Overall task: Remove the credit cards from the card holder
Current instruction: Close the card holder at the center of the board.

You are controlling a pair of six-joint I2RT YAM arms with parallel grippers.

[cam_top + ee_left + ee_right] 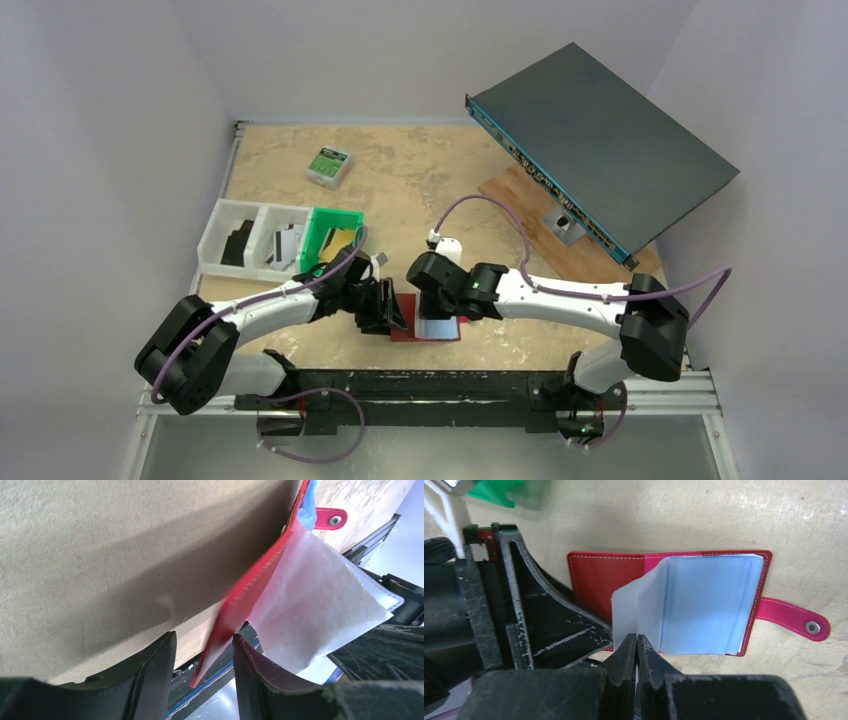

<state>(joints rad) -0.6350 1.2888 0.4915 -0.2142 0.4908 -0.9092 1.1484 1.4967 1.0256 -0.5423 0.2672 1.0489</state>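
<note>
Card holder [604, 575], one, lies open; left fingers [150, 680] stand apart around its raised cover [240, 605]; right fingers [624, 660] pinch shut on one sleeve [634, 605].

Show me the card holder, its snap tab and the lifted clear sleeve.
card holder [599, 580]: right wrist view, bare red cover.
snap tab [791, 619]: right wrist view, middle of strap.
clear sleeve [636, 605]: right wrist view, raised leaf.

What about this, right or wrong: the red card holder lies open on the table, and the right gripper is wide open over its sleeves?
Not quite: the right gripper is shut, pinching one plastic sleeve; the right wrist view shows it. The card holder does lie open.
</note>
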